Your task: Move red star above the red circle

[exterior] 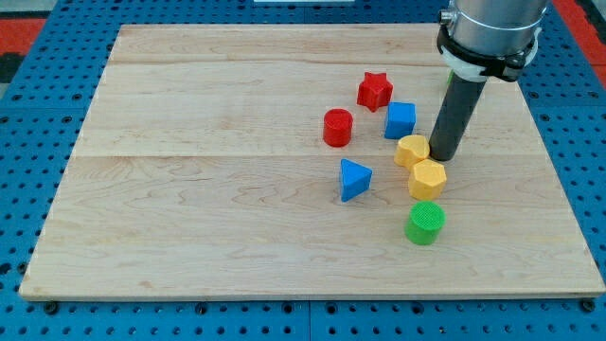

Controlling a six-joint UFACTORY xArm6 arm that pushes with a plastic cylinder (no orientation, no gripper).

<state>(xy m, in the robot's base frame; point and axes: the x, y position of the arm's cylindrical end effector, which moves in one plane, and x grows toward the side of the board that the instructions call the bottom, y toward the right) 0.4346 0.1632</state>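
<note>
The red star [375, 90] lies on the wooden board [189, 189], up and to the right of the red circle [337, 127]. My tip [442, 154] rests on the board at the view's right, touching or nearly touching the right side of a yellow block [412, 150]. The tip is well to the right of and below the red star, with the blue cube [401, 119] between them.
A yellow hexagon [427, 178] sits just below the tip. A green cylinder [425, 224] is below that. A blue triangle [354, 179] lies below the red circle. A small green thing shows behind the rod near the board's right edge.
</note>
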